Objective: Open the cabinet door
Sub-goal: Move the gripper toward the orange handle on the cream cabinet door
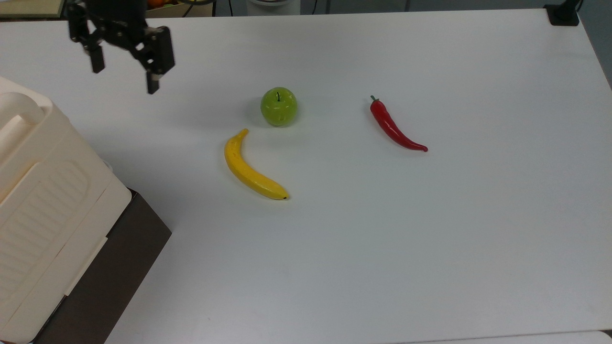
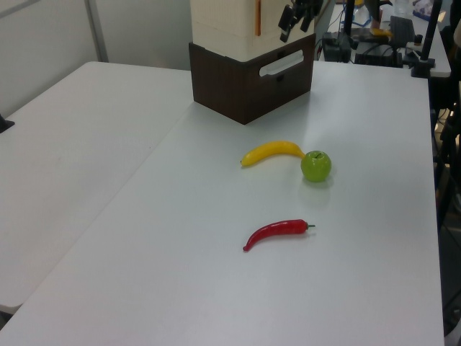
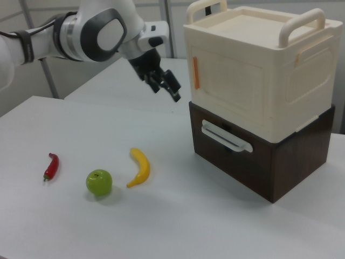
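A big cream plastic cabinet (image 3: 259,65) sits on a dark brown drawer unit (image 3: 259,162) at one end of a white bench (image 1: 382,239). In the right view, the cabinet door (image 3: 229,89) is the flat cream panel on the face toward the camera's left, and it looks closed, flush with the box. A narrow orange tab (image 3: 196,72) stands upright near the door's edge at the right view's left; that tab looks like the natural place to take hold.

The door appears to be thin, rigid moulded plastic, so it is probably light and stiff, and smooth enough to slip. The tab is small, so a grip there would need care. The cabinet itself may shift if pulled hard.

The tool (image 3: 164,83) hangs in the air just beside the door's tab edge, not touching it. Its two fingers stand clearly apart and hold nothing. In the top view, the tool (image 1: 125,76) hovers above the bench near the cabinet's corner.

A yellow banana (image 1: 251,167), a green apple (image 1: 278,106) and a red chilli (image 1: 394,126) lie on the bench, well apart from the cabinet.
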Available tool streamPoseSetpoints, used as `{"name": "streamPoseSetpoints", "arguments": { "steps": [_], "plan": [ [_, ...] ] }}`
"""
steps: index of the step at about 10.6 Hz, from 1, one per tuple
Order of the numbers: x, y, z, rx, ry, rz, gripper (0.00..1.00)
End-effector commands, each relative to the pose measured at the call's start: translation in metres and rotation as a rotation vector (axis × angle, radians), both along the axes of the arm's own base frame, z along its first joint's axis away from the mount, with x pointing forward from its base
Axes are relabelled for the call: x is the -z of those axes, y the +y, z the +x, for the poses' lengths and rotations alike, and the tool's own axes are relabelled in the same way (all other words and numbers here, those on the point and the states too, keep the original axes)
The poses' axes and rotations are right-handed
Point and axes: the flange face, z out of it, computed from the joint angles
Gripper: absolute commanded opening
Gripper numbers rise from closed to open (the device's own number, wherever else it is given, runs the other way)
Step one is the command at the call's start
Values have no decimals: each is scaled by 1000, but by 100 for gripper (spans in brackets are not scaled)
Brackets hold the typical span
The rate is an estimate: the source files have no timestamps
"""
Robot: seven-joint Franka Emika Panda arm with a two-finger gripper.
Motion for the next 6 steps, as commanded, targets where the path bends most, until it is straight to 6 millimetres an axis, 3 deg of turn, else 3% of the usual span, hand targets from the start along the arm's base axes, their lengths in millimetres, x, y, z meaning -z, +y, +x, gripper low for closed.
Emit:
{"name": "streamPoseSetpoints", "arguments": {
  "steps": [1,6],
  "plan": [
    [-21,-17,18,54,-156,-13,100],
    [-13,-18,45,30,-361,-70,100]
  ]
}}
